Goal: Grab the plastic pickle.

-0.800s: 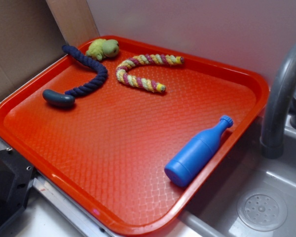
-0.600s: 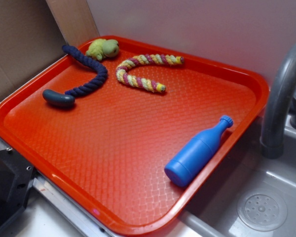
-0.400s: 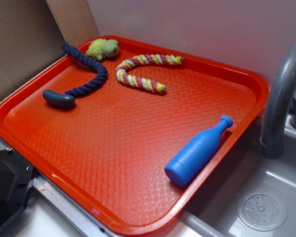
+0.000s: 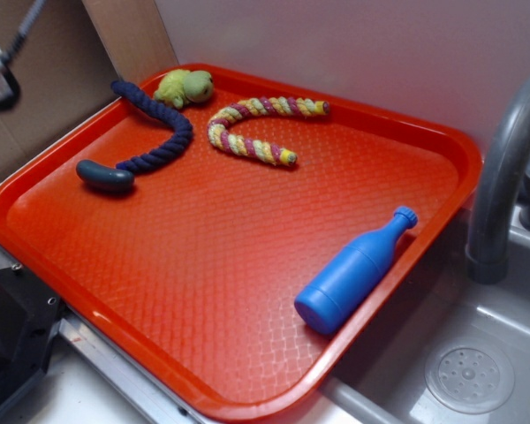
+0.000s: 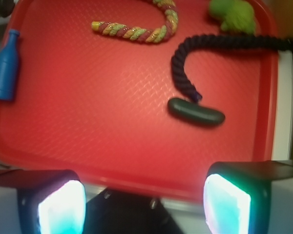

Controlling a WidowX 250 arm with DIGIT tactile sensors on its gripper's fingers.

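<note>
Tray (image 4: 247,265): red, textured, carrying every item.
Blue bottle (image 4: 353,271): lying on its side near the tray's rim by the sink.
Navy rope (image 4: 163,132): curved, one end touching the pickle.
Plastic pickle (image 4: 105,177): lying flat beside the tray's rim.
Hand (image 5: 144,197): fingers wide apart, holding nothing, well short of the pickle.

The exterior camera looks down at a slant on the red tray (image 4: 247,291) from its near corner. The wrist camera hangs high beyond one tray (image 5: 88,122) edge, seemingly the left, looking down across it. Both views share most of the tray.
</note>
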